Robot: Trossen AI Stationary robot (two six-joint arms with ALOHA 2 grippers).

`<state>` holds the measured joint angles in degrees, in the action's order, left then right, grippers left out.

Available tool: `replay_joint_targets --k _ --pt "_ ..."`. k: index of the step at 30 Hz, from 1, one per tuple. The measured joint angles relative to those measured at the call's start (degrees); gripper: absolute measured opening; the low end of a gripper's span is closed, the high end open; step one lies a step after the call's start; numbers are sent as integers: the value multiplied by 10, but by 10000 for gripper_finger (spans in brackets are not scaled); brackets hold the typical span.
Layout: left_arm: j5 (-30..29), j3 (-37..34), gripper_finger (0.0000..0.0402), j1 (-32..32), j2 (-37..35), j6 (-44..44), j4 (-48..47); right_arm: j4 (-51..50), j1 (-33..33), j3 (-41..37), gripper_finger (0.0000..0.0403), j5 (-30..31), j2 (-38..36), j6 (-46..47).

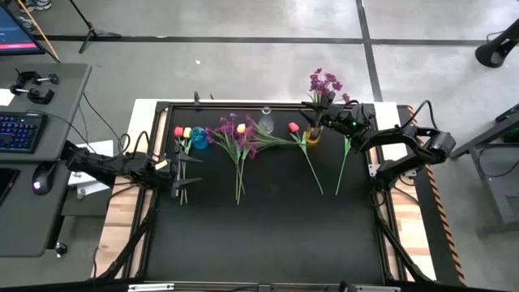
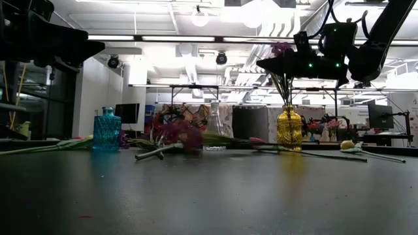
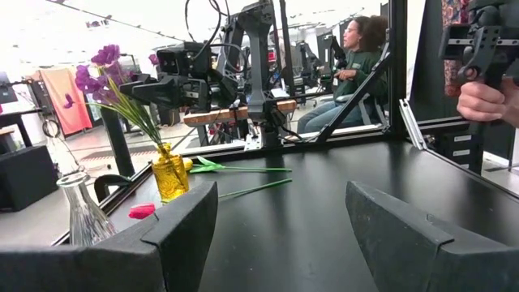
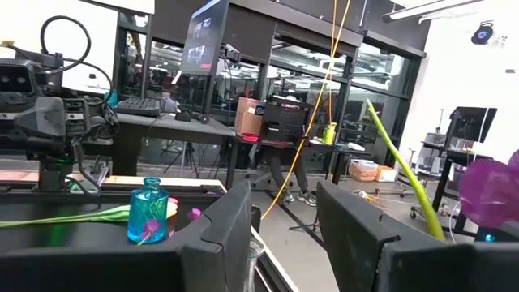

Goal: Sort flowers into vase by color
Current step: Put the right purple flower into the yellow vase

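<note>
Black table (image 1: 268, 227) carries loose artificial long-stemmed flowers (image 1: 238, 138) lying between a blue glass bottle (image 1: 199, 138) and a yellow glass vase (image 1: 313, 135) that holds a purple sprig (image 1: 324, 83). Right gripper (image 1: 328, 123) hovers beside that sprig, fingers apart and empty; left gripper (image 1: 188, 169) waits wide open near the bottle. These flowers look light and bendy, so I would grasp mid-stem.

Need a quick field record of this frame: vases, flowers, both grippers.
yellow vase: far right of table, holds a purple sprig
blue vase: far left, upright, nothing seen in it
clear vase: far middle, upright
loose flowers: purple sprigs in a pile at centre; red tulip lying near the yellow vase; red and yellow tulips lying by the blue vase
left gripper: open, at the table's left edge, holding nothing
right gripper: open, just above the yellow vase beside the sprig's stem
</note>
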<state>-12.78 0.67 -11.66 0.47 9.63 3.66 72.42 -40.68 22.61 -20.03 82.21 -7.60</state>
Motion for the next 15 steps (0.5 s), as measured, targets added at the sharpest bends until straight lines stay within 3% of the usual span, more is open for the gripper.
replay_joint_targets --k 7,15 --pt "0 0 262 0 0 0 0 -1 35 0 130 -7 0 27" --pt "0 0 262 0 0 0 0 -45 129 0 130 -18 0 1"
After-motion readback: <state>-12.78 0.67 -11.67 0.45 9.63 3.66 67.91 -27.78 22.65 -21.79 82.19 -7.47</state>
